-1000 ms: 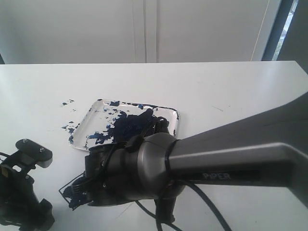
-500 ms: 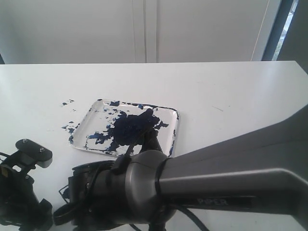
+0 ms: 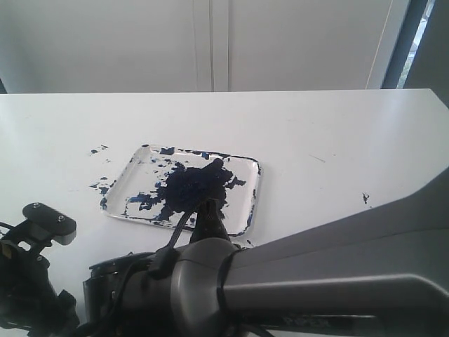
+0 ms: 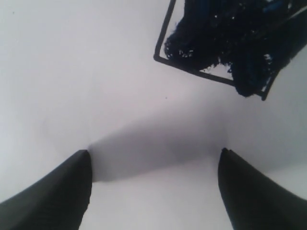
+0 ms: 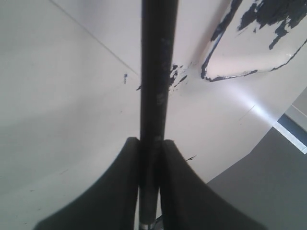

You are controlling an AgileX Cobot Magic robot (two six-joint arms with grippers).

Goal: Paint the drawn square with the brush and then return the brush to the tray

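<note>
The tray (image 3: 255, 184) lies mid-table, smeared with a dark blue blotch. In the left wrist view the drawn square (image 4: 225, 38) shows as a black outline largely filled with dark blue paint. In the exterior view my right arm (image 3: 316, 281) hides it. My left gripper (image 4: 153, 160) hangs open above bare table short of the square, holding nothing. My right gripper (image 5: 151, 146) is shut on the black handle of the brush (image 5: 157, 72), which runs on past a corner of the tray (image 5: 240, 52). The brush tip is out of view.
Blue paint splatters (image 3: 102, 186) mark the table left of the tray, and a small speck (image 3: 365, 198) sits to its right. The left arm's body (image 3: 31, 281) fills the lower left corner. Behind the table's far edge (image 3: 224, 91) is a white wall.
My right arm has sunk lower and further left in the exterior view, uncovering the tray's near edge and covering the square. The left arm has not moved.
</note>
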